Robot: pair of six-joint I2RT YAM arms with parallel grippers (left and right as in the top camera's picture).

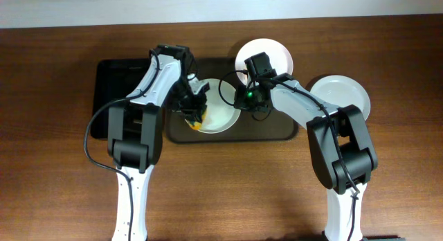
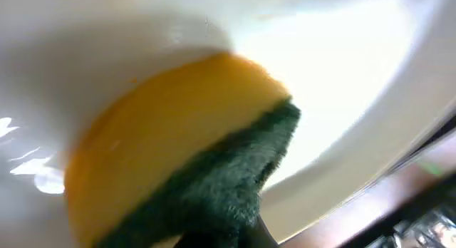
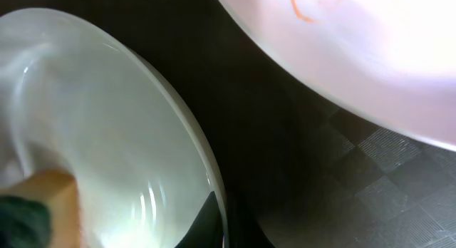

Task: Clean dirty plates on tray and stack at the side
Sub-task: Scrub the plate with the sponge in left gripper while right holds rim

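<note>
Tray (image 1: 277,132) holds plate (image 1: 225,115); left jaws press sponge (image 2: 178,148) into it, right jaws pinch its rim.

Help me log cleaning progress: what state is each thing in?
Sponge: held by left gripper, pressed on centre plate.
Centre plate: on brown tray, rim gripped by right gripper.
Rear plate: orange smear, untouched.
Right-hand plate: on the table, off the tray.

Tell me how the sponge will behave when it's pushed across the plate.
Probably soft: the sponge has a yellow foam body that bulges against the plate. Its fuzzy green layer should drag rather than slide. It likely weighs little, being foam.
</note>
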